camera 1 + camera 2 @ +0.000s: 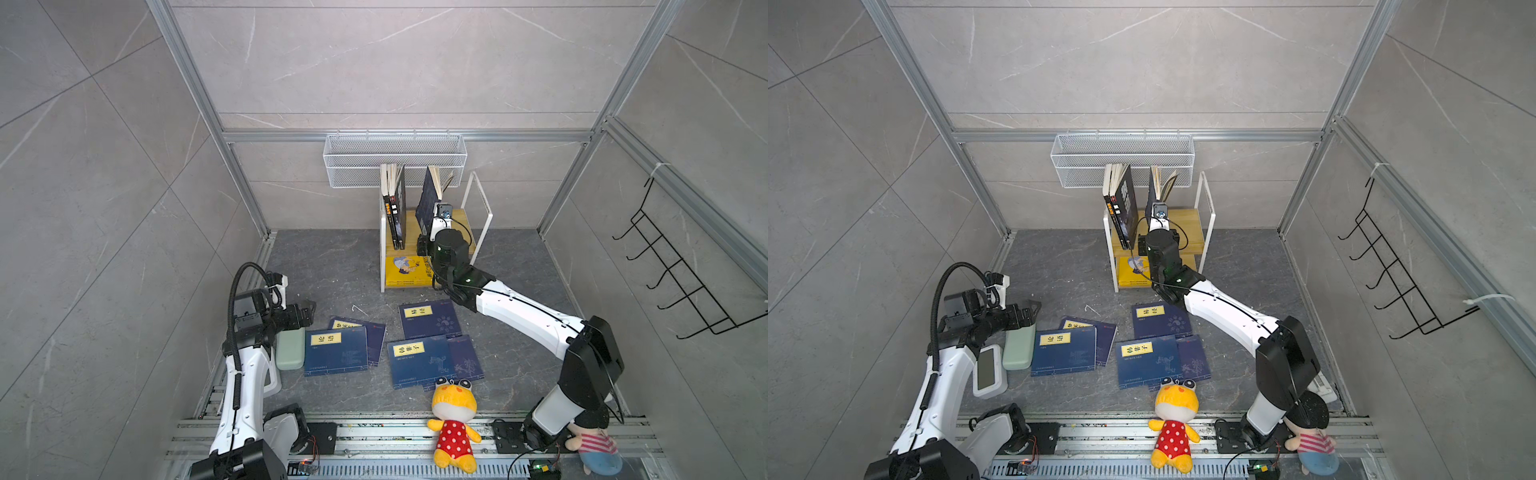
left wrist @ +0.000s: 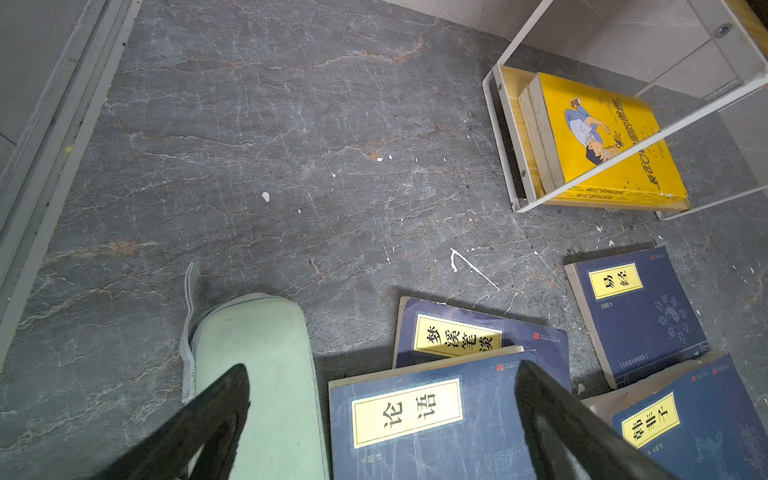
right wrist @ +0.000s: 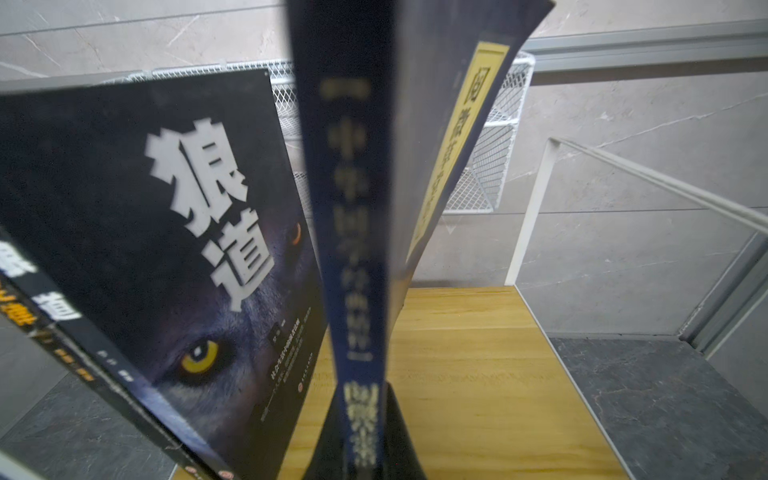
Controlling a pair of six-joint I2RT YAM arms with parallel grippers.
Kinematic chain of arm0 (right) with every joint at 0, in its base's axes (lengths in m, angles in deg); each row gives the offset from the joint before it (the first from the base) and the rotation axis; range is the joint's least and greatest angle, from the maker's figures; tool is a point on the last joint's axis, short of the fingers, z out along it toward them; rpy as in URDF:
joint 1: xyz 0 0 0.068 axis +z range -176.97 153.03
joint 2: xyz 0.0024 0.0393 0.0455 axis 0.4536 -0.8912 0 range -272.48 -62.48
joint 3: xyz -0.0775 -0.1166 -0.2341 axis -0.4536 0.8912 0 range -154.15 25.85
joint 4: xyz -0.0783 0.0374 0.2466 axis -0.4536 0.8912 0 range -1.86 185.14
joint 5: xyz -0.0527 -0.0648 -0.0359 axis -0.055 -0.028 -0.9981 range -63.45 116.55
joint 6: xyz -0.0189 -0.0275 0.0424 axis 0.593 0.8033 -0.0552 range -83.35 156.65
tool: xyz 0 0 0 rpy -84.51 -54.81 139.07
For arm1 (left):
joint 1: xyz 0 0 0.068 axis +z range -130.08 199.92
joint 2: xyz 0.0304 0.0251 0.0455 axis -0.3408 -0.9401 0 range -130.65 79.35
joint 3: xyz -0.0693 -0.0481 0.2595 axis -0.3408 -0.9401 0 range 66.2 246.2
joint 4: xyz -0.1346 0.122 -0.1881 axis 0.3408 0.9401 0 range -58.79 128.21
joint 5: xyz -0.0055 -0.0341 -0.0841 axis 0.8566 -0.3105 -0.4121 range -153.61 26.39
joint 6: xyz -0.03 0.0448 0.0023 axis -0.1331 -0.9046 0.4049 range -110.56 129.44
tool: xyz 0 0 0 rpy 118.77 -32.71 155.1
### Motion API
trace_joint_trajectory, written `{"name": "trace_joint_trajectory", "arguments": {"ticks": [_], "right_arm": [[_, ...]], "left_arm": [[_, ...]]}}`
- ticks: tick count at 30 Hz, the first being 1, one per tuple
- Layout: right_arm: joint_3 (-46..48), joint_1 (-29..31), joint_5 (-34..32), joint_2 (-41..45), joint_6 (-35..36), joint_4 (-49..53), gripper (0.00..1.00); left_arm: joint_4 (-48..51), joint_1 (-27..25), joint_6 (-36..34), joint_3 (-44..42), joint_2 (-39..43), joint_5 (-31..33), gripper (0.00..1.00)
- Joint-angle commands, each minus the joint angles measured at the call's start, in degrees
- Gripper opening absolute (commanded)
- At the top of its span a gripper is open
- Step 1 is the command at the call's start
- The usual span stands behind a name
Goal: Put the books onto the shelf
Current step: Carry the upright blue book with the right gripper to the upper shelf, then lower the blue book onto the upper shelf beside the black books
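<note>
Upright navy book clamped in right hand on shelf top board, left hand spread wide, empty.

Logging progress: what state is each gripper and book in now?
left gripper: open, empty
right gripper: shut on held navy book
held navy book: upright over the shelf top
wolf book: standing on shelf top
yellow book: flat on lower tier
floor navy books: flat, unshelved

wire basket: back wall | hook rack: side wall | green pouch: floor
</note>
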Motion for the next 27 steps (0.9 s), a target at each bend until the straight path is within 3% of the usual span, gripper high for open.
{"name": "trace_joint_trajectory", "arguments": {"ticks": [1,18,27], "right_arm": [[-3.85,0.01,2.42,-2.32,0.36,-0.7,0.0],[-1.74,0.02,8.74,-6.11,-0.61,-1.06,0.02],[-1.65,0.02,13.51,-6.56,2.53,-0.82,0.18]], "left_arm": [[-0.56,-0.46,-1.2,1.86,1.3,-1.14,1.0],[-0.41,-0.65,-0.1,2.08,0.18,-1.77,1.0],[-0.49,-0.29,0.22,2.01,-0.12,-2.37,1.0]]}}
